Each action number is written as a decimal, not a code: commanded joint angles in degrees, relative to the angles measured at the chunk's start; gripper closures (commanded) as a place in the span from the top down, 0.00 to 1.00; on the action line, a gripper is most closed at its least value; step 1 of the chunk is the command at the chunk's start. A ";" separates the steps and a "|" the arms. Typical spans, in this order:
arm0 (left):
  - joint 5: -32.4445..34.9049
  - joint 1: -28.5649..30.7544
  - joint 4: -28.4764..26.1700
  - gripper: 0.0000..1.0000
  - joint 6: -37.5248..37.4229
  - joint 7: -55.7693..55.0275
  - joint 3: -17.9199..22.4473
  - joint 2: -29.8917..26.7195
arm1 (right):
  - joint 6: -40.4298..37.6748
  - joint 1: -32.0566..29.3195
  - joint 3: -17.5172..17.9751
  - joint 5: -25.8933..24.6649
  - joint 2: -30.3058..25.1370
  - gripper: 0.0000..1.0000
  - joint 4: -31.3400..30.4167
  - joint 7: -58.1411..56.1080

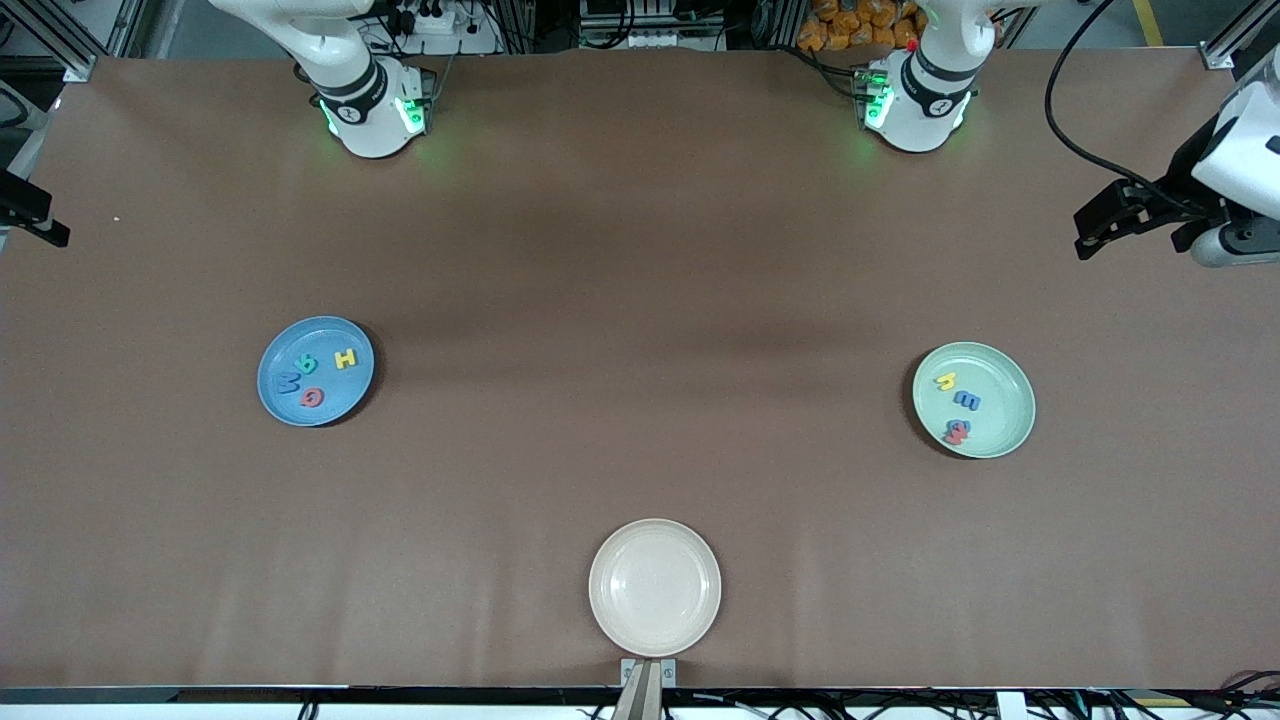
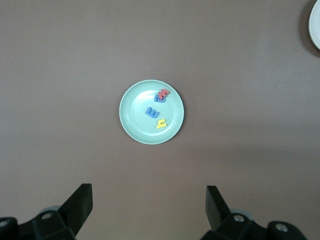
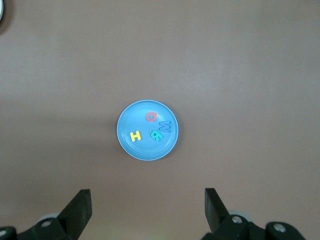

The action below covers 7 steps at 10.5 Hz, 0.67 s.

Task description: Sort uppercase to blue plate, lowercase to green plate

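The blue plate [image 1: 316,371] lies toward the right arm's end of the table and holds the uppercase letters: yellow H [image 1: 345,359], a teal letter [image 1: 306,365], blue W [image 1: 289,382] and red Q [image 1: 312,398]. The green plate [image 1: 973,399] lies toward the left arm's end and holds the lowercase letters: a yellow one [image 1: 946,379], blue m [image 1: 966,400], and a red one [image 1: 958,432] lying partly on a blue one. My left gripper [image 2: 148,189] hangs open and empty high over bare table, looking down on the green plate [image 2: 151,112]. My right gripper [image 3: 147,192] hangs the same way, open and empty, above the blue plate [image 3: 146,130].
A cream plate [image 1: 655,587] with nothing in it sits near the table's front edge, midway between the two arms. Brown table surface stretches between the three plates. The arm bases [image 1: 372,105] [image 1: 915,100] stand along the table's edge farthest from the front camera.
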 commanded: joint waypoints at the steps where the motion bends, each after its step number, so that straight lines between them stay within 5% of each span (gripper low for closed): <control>1: -1.50 -0.89 2.06 1.00 -1.18 1.57 0.30 0.40 | -0.57 -0.62 0.20 1.08 0.18 1.00 0.92 -1.46; 7: -1.50 -0.28 2.68 1.00 -1.09 1.92 -0.31 0.84 | -0.49 -0.71 0.03 0.91 -0.09 1.00 1.10 -4.71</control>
